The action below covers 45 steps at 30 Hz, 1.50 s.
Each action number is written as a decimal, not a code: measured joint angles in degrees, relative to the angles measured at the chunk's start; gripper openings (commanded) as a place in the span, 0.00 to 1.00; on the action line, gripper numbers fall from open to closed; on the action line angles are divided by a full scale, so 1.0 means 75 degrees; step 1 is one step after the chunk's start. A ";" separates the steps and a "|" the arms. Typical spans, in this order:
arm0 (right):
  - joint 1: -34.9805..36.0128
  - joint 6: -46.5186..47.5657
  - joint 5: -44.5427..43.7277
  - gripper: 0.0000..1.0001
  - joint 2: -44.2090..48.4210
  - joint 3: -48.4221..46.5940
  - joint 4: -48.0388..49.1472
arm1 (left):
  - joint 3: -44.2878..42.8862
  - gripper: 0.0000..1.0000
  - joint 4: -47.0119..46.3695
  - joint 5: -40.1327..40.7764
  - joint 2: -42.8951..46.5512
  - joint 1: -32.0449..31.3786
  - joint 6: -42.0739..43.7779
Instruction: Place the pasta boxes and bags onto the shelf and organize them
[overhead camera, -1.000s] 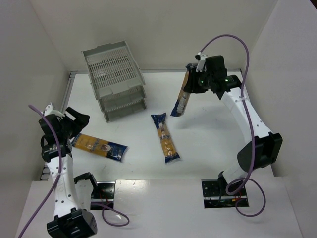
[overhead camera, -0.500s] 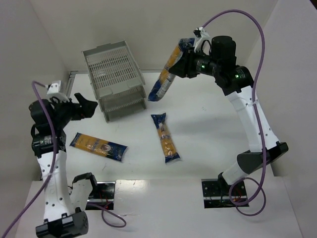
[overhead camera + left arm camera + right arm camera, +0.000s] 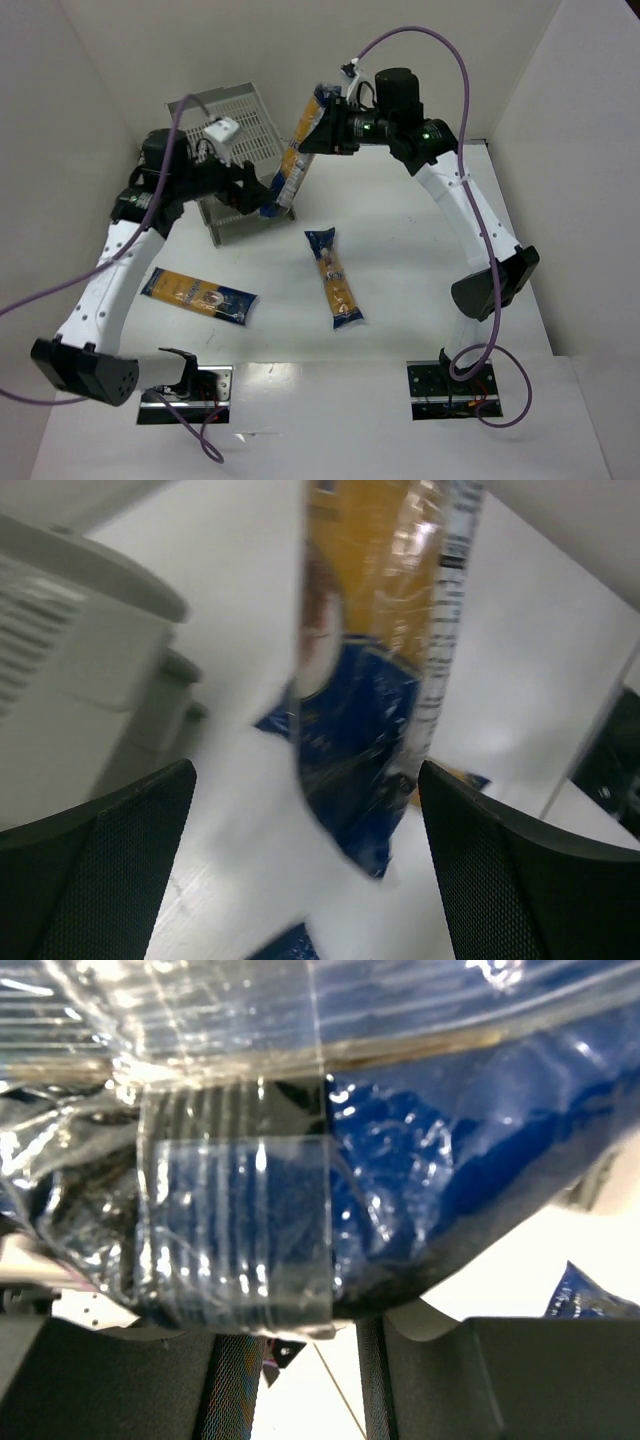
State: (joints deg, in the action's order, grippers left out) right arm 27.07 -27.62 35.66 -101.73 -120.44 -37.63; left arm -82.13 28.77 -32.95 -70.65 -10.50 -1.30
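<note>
My right gripper is shut on the top blue end of a pasta packet, which hangs slanted in the air just right of the grey shelf. The right wrist view shows that blue end pinched between the fingers. My left gripper stands open at the shelf's front, its fingers either side of the packet's lower blue end without touching it. Two more pasta packets lie flat on the table, one at the left and one in the middle.
My left arm crosses in front of the shelf and hides its lower tiers in the top view. The shelf's corner is close on the left in the left wrist view. White walls close the table at the back and both sides.
The right arm has carried the hanging packet left and upward to the shelf. The left arm has swung from the table's left edge to the shelf front, its jaws opening wider.
</note>
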 measured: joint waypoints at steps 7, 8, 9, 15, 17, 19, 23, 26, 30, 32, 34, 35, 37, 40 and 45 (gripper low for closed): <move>0.0119 -0.0029 0.0189 0.00 -0.0219 -0.0102 0.0114 | -0.0044 0.99 0.0376 -0.1215 -0.0734 -0.0848 0.0140; 0.0122 -0.0029 0.0189 0.00 -0.0219 -0.0105 0.0137 | -0.0079 0.99 0.0370 -0.1355 -0.0734 -0.0871 0.0131; 0.0125 -0.0026 0.0198 0.00 -0.0219 -0.0137 0.0131 | -0.0114 0.99 0.0344 -0.1419 -0.0729 -0.0901 0.0125; 0.0192 -0.0032 0.0297 0.00 -0.0221 -0.0242 0.0213 | -0.0128 0.99 0.0242 -0.1411 -0.0720 -0.1035 -0.0125; 0.0274 -0.0058 0.0315 0.00 -0.0221 -0.0242 0.0233 | -0.0128 0.99 0.0079 -0.1378 -0.0737 -0.1035 -0.0306; 0.0361 -0.0154 0.0373 0.00 -0.0221 -0.0242 0.0271 | -0.0128 0.99 -0.0102 -0.1311 -0.0781 -0.1035 -0.0525; 0.0425 -0.0344 0.0554 0.00 -0.0221 -0.0242 0.0367 | -0.0128 0.93 -0.0379 -0.1163 -0.0880 -0.1035 -0.0965; 0.0434 -0.0405 0.0600 0.00 -0.0221 -0.0242 0.0455 | -0.0073 0.72 -0.0557 -0.1177 -0.0918 -0.1035 -0.1297; 0.0428 -0.0373 0.0603 0.00 -0.0221 -0.0242 0.0484 | 0.0169 0.16 -0.0833 -0.1300 -0.0903 -0.1023 -0.1731; 0.0423 -0.0379 0.0595 0.00 -0.0233 -0.0242 0.0495 | 0.0341 0.05 -0.1107 -0.1437 -0.0874 -0.0991 -0.2025; 0.0423 -0.0402 0.0603 0.00 -0.0242 -0.0242 0.0481 | 0.0568 0.00 -0.1466 -0.1632 -0.0819 -0.0991 -0.2477; 0.0423 -0.0411 0.0603 0.00 -0.0242 -0.0242 0.0466 | 0.0714 0.00 -0.1719 -0.1784 -0.0796 -0.0970 -0.2806; 0.0423 -0.0408 0.0574 0.19 -0.0242 -0.0242 0.0475 | 0.1003 0.00 -0.2320 -0.2063 -0.0746 -0.0889 -0.3538; 0.0423 -0.0396 0.0425 0.53 -0.0251 -0.0242 0.0542 | 0.1244 0.00 -0.3042 -0.2433 -0.0743 -0.0720 -0.4602; 0.0423 -0.0265 0.0216 0.99 -0.0318 -0.0533 0.0761 | 0.1247 0.00 -0.3450 -0.2544 -0.0764 -0.0574 -0.5604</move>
State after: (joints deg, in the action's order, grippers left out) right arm 30.24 -29.61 37.28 -104.12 -124.44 -31.92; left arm -72.77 2.90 -52.03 -76.38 -14.81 -43.33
